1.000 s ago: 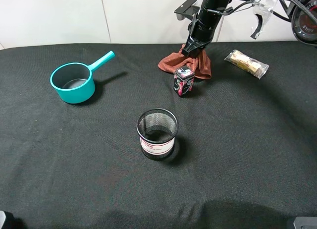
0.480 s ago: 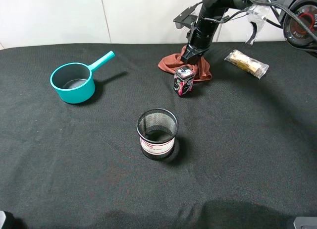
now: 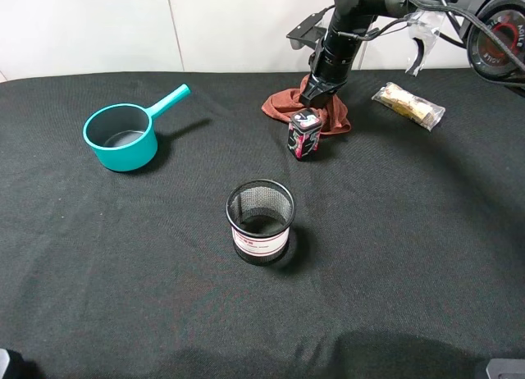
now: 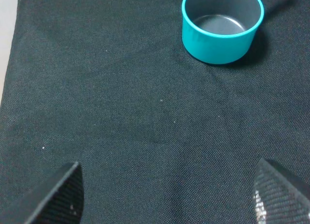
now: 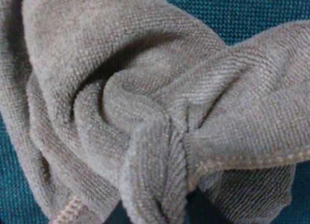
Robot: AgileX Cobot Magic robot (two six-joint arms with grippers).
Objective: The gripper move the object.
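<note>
A crumpled red-brown cloth (image 3: 330, 113) lies at the back of the black table (image 3: 394, 256). My right gripper (image 3: 315, 85) comes down from above onto the cloth's top edge. In the right wrist view the cloth (image 5: 145, 112) fills the frame, and its folds bunch together into a pinch at the gripper, so it looks shut on the cloth. My left gripper (image 4: 167, 195) is open and empty, high over bare table, with the teal pot (image 4: 223, 25) ahead of it. It does not show in the exterior high view.
A small pink and black can (image 3: 304, 134) stands upright, touching the cloth's front edge. A black mesh cup (image 3: 260, 219) stands mid-table. The teal pot (image 3: 121, 137) sits at the left. A wrapped snack packet (image 3: 408, 105) lies at the back right.
My right arm has shifted its pose slightly and the gripper sits a little lower on the cloth. The cloth has gathered slightly under it. Nothing else has moved.
</note>
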